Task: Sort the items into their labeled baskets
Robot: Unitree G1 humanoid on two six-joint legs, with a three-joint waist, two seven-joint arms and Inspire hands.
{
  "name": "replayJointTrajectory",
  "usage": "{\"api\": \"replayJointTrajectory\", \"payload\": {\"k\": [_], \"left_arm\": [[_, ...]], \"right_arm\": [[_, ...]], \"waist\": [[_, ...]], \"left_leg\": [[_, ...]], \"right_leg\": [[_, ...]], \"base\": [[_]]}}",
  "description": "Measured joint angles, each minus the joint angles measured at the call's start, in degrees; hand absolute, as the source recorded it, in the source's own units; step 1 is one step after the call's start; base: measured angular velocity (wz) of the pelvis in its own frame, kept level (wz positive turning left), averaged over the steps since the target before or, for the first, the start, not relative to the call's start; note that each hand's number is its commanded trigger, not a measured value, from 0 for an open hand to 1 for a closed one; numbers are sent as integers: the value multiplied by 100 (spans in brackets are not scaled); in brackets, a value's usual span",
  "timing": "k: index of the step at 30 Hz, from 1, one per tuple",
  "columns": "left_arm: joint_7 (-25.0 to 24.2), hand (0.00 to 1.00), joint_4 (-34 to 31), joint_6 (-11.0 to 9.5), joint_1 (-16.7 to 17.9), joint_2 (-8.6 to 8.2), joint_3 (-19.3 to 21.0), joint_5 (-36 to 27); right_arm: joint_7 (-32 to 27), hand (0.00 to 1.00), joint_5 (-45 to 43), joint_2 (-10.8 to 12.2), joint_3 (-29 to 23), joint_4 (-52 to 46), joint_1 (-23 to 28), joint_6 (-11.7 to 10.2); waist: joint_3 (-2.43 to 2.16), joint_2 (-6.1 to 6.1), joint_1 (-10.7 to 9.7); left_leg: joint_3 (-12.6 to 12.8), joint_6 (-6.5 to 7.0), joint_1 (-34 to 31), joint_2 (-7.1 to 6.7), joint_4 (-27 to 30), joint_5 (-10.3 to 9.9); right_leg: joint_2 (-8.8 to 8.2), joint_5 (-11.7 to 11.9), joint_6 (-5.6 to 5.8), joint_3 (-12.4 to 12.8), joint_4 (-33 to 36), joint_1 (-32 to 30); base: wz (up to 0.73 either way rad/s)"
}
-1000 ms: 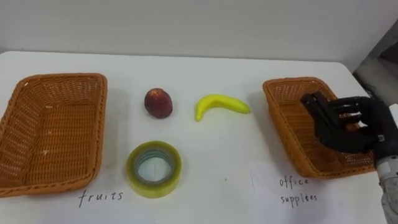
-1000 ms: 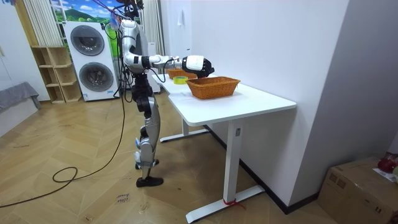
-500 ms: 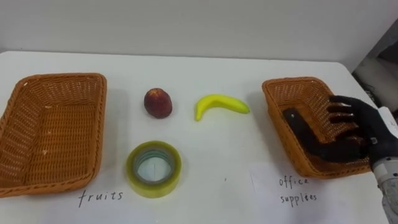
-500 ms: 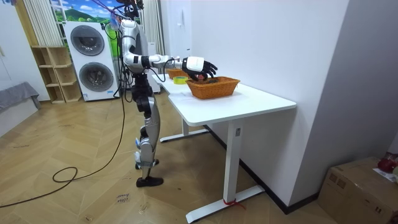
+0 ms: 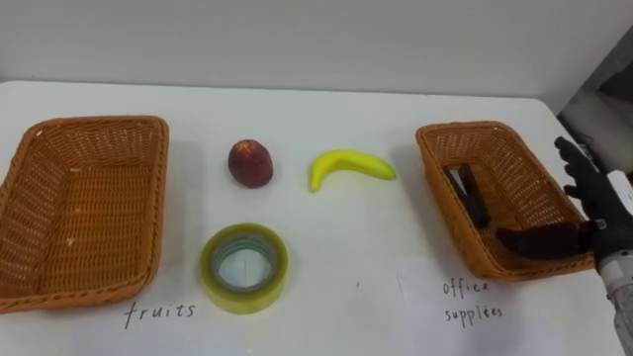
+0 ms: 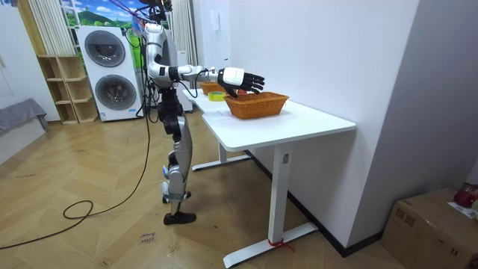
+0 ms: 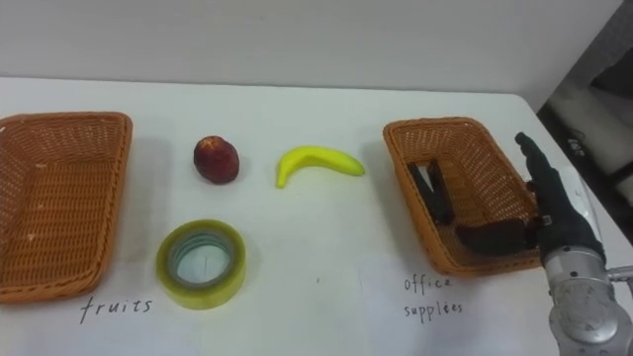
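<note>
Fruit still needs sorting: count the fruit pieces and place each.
2, both on the white table: the round red fruit left of centre, the curved yellow banana to its right. None seems hidden.

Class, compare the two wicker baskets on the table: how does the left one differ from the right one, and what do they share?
The left basket holds nothing; the right basket holds a black stapler. The robot's open right hand reaches over the right basket's near corner; no hand is at the left basket. Both are brown woven rectangular baskets standing upright on the white table.
</note>
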Motion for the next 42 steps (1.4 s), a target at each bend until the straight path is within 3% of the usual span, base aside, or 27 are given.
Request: {"api": "replayJointTrajectory", "payload": {"k": [12,29,42], "left_arm": [[-3,0,-7,1,-10,-1,0,0],[46,0,-19,-28,-148,-7,-11,-6],[324,0,349,-210,-271,20,-466,-222]], "right_arm": [[4,0,-85,1,2,-14,-6,1],[-71,0,-82,0,12,-122,-260,-2],[-501,0,433,13,320,-289,-600,-105]], "waist": [[-5,-21,20],[-6,44,64],[18,24,180]], "left_leg": [[13,0,-3,1,-7,0],[23,0,9,0,13,1],[2,1,-1,-3,31,1]], "right_leg": [[1,0,0,9,6,-8],[4,0,0,9,2,-9],[1,0,0,-7,0,13]], "base": [[0],[0],[0]]}}
